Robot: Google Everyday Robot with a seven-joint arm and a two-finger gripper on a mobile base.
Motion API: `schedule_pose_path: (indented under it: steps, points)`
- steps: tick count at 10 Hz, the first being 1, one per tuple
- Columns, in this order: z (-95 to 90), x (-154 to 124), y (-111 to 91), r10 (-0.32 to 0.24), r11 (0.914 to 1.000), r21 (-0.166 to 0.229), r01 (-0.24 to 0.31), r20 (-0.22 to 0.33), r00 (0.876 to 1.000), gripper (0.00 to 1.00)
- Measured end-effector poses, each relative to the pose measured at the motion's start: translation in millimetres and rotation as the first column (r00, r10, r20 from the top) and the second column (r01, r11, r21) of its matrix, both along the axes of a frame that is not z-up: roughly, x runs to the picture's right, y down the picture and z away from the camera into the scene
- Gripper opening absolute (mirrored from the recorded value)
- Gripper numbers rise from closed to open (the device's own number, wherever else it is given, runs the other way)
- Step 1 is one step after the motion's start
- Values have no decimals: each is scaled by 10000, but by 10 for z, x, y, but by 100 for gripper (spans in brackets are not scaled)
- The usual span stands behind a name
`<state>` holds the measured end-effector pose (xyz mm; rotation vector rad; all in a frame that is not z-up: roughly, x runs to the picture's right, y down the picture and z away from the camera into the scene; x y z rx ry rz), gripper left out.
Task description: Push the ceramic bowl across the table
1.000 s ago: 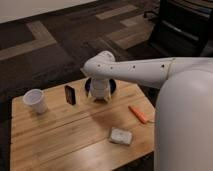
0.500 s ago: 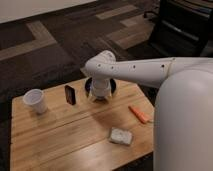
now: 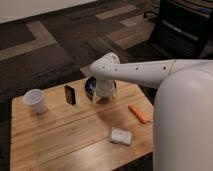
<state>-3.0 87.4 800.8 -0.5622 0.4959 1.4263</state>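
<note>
The dark blue ceramic bowl (image 3: 90,85) sits near the far edge of the light wooden table (image 3: 60,137), mostly hidden behind my arm; only its left part shows. My gripper (image 3: 103,96) hangs from the white arm right at the bowl's near right side. The white cup (image 3: 35,100) stands at the table's left.
A small black upright object (image 3: 70,94) stands between the cup and the bowl. An orange carrot-like object (image 3: 138,113) lies at the right edge. A pale wrapped packet (image 3: 120,136) lies near the front. A dark chair (image 3: 182,27) stands at the back right. My white arm body fills the right side.
The arm and gripper have shifted slightly to the right along the bowl. The other objects have not moved.
</note>
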Motion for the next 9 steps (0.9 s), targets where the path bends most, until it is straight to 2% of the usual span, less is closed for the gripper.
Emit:
schedule_pose_path:
  steps: [3, 7, 9]
  points:
    - [223, 53, 72, -451, 9988, -186, 454, 183, 9988, 65]
    - [417, 38, 32, -1172, 9920, -425, 1185, 333, 9926, 65]
    - [518, 73, -10, -1353, 9890, -566, 1368, 292, 9904, 65]
